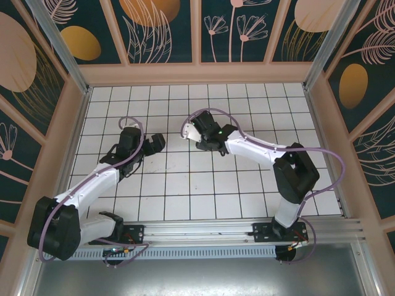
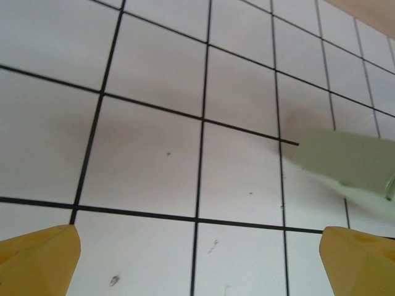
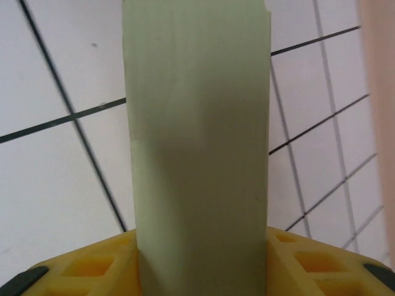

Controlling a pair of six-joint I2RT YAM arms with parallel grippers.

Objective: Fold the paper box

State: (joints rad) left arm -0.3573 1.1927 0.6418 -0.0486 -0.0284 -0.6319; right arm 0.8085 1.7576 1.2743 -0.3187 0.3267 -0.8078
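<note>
Tiled table (image 1: 185, 197), paper box (image 3: 197, 142) in right tool (image 3: 200, 262)

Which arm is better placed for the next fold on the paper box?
Right, probably. The paper box sits clamped in the right gripper, while the left gripper hangs open above bare tiles with the box off to its right.
</note>
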